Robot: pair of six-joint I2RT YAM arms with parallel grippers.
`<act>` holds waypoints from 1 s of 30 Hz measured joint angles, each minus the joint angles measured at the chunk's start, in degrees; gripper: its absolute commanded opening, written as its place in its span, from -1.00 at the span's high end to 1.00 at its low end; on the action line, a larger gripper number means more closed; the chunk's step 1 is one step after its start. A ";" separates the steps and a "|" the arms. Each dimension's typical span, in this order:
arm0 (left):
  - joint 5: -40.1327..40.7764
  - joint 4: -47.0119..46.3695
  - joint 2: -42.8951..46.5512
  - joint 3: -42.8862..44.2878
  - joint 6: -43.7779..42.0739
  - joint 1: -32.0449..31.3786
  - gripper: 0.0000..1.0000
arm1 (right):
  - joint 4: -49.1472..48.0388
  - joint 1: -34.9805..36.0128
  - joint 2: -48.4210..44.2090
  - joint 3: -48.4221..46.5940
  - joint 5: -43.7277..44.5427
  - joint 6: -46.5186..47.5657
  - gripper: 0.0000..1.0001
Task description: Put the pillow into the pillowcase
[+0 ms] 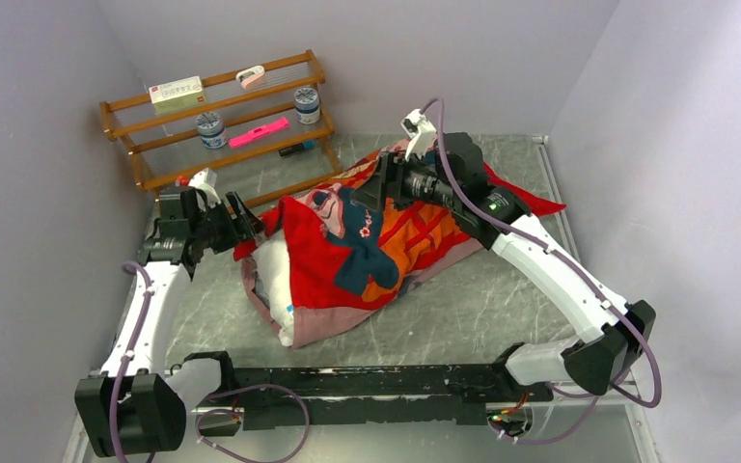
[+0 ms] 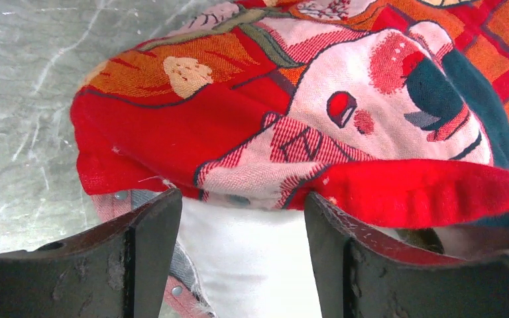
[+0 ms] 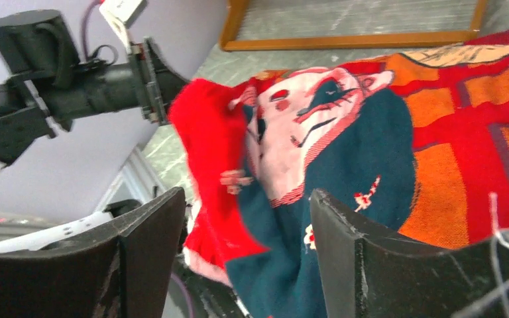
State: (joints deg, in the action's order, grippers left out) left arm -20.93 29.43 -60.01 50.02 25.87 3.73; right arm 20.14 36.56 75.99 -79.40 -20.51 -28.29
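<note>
Poking from pillowcase (image 1: pixel 386 236), white pillow (image 1: pixel 272 272), mostly enclosed

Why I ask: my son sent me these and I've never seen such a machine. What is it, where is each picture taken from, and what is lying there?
These are two robot arms bolted to a table: the left arm and the right arm, each ending in a two-finger gripper. The wide picture comes from a fixed camera above and behind them; the other two come from cameras on the wrists, so the dark shapes at the bottom are each gripper's own fingers. On the table lies a white pillow, partly inside a red cartoon-print pillowcase; a wooden rack stands at the back. The left gripper and right gripper both stand open at the cloth, holding nothing.
</note>
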 measured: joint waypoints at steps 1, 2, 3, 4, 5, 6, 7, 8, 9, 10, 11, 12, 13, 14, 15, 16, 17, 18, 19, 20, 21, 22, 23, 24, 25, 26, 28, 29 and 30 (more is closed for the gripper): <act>-0.46 -0.15 0.28 -0.13 -0.13 0.00 -0.45 | 0.50 0.39 0.00 -0.07 1.20 -0.11 -0.59; -1.16 -0.28 0.61 -0.55 -0.17 0.00 -0.46 | 1.25 0.81 -0.13 -0.07 3.54 -0.52 -0.63; -1.70 -0.44 0.79 -1.05 -0.22 0.00 -0.47 | 2.51 1.31 -0.35 -0.07 6.47 -1.51 -0.69; -2.19 -0.48 0.96 -1.81 -0.31 -0.02 -0.49 | 4.04 1.68 -0.72 -0.02 9.75 -2.93 -0.79; -2.43 -0.39 1.03 -2.38 -0.37 -0.07 -0.50 | 5.29 1.86 -1.22 0.33 12.94 -4.59 -0.96; -2.69 -0.31 1.01 -2.93 -0.63 -0.20 -0.52 | 6.10 1.90 -2.40 1.55 17.03 -7.08 -0.99; -3.04 0.07 0.92 -3.45 -0.83 -0.28 -0.55 | 6.97 1.75 -4.24 3.56 20.90 -9.92 -0.99; -3.41 0.31 0.87 -3.89 -1.07 -0.39 -0.58 | 8.31 1.62 -6.43 5.88 24.44 -12.52 -0.99; -3.85 0.57 0.87 -4.31 -1.20 -0.50 -0.81 | 9.94 1.51 -8.61 8.00 28.04 -15.02 -0.99; -4.26 0.66 0.87 -4.70 -1.25 -0.63 -0.93 | 11.43 1.36 -10.19 9.40 30.51 -17.09 -0.99; -4.76 0.87 0.87 -5.16 -1.31 -0.85 -0.94 | 12.96 1.29 -11.87 10.93 33.64 -19.74 -0.99; -5.01 1.09 0.87 -5.49 -1.62 -1.05 -0.94 | 14.12 1.22 -13.20 12.33 36.22 -22.18 -0.99; -5.18 1.60 0.92 -5.79 -1.66 -1.36 -0.94 | 15.15 1.16 -14.16 13.57 38.49 -24.48 -0.99; -5.22 2.08 0.94 -5.88 -1.73 -1.66 -0.94 | 15.98 0.94 -14.84 14.93 40.74 -26.62 -0.99; -5.25 2.58 0.98 -5.92 -1.84 -2.03 -0.94 | 16.28 0.74 -14.95 16.13 42.38 -28.26 -0.99; -5.22 2.97 1.09 -5.97 -1.88 -2.40 -0.94 | 16.28 0.50 -14.80 17.09 43.34 -29.31 -0.99; -5.16 3.32 1.40 -6.08 -2.05 -2.71 -0.94 | 15.85 0.00 -14.32 18.36 44.11 -30.27 -0.97; -5.14 3.67 1.79 -6.19 -2.08 -2.86 -0.94 | 14.75 -0.55 -13.66 19.76 44.24 -30.75 -0.94; -5.14 3.85 2.38 -6.51 -2.08 -2.97 -0.94 | 12.98 -1.07 -13.16 21.20 43.93 -30.88 -0.91; -5.18 4.02 3.17 -7.04 -2.03 -3.04 -0.94 | 10.67 -1.64 -12.37 23.06 43.32 -30.86 -0.88; -5.22 4.11 3.96 -7.69 -1.99 -3.06 -0.94 | 8.68 -2.16 -11.34 24.61 42.62 -30.95 -0.86; -5.33 4.33 4.72 -8.44 -1.68 -3.06 -0.94 | 7.17 -2.51 -10.03 25.64 42.25 -31.28 -0.81; -5.49 4.50 5.18 -8.96 -1.42 -3.08 -0.91 | 6.34 -2.80 -8.68 26.03 42.05 -31.63 -0.75; -5.79 4.48 5.49 -9.40 -1.07 -3.08 -0.85 | 5.62 -2.99 -7.17 26.08 42.01 -32.02 -0.65; -6.29 4.00 5.79 -10.08 -0.22 -3.06 -0.73 | 4.68 -3.15 -6.05 26.08 42.05 -32.24 -0.49; -6.67 3.26 6.10 -11.02 0.81 -3.23 -0.56 | 3.43 -3.26 -4.92 26.08 42.14 -32.17 -0.09; -7.56 -0.52 7.28 -14.32 4.17 -4.39 -0.06 | 0.92 -3.48 -3.58 26.10 42.60 -30.91 0.59; -8.00 -2.91 7.93 -16.28 6.16 -5.20 0.18 | -0.07 -3.67 -3.39 26.10 42.82 -30.01 0.82; -8.46 -5.29 8.39 -18.03 8.24 -5.95 0.37 | -1.27 -4.13 -3.32 26.10 43.17 -29.49 0.99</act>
State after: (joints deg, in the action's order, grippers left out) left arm -29.39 24.14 -51.62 31.99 34.11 -2.22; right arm 18.87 32.42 72.66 -53.30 22.65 -57.78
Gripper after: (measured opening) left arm 0.616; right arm 0.285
